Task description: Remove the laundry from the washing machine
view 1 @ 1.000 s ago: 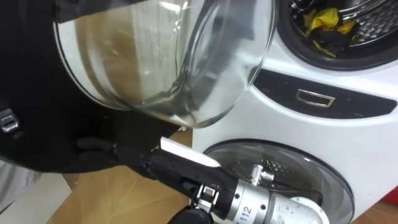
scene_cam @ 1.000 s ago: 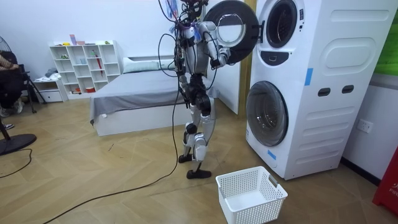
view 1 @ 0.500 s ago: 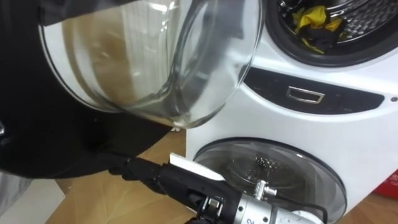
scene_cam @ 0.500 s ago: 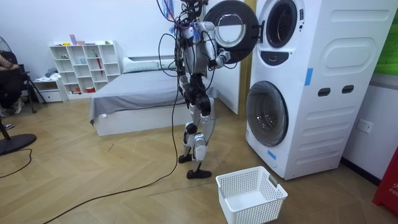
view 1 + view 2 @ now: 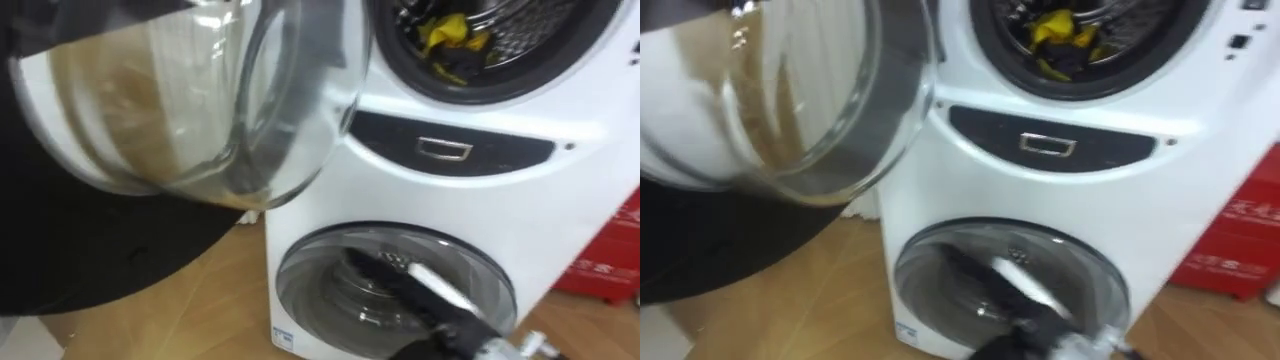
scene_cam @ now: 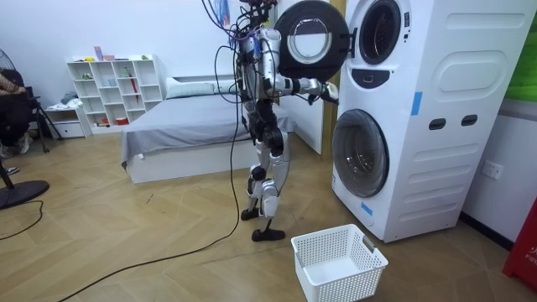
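Up in the drum of the upper washing machine [image 5: 590, 110], at the top of the eye views, a little right of centre, lie the clothes [image 5: 447, 35]: a yellow piece bunched on top of something dark, resting against the perforated metal wall and touched by no hand. Its round door [image 5: 180, 100] stands swung open to the left, the bulging glass bowl and black rim taking up the near left of the scene. Below the drum opening runs a dark panel with a small silver-framed handle [image 5: 445, 150], and under that sits the lower machine [image 5: 310, 290] with its own round glass door closed. The right hand [image 5: 440, 315] comes in from the lower right and hangs in front of that lower door, its dark fingers [image 5: 380, 270] stretched out straight and apart from any cloth, holding nothing; it is blurred, so finer detail cannot be told. In the room view the robot stands upright on the wooden floor [image 6: 126, 235] just left of the stacked machines, its right arm reaching across toward them below the open door. A white basket [image 6: 339, 262] sits on the floor near the foot of the lower machine, well apart from the hand
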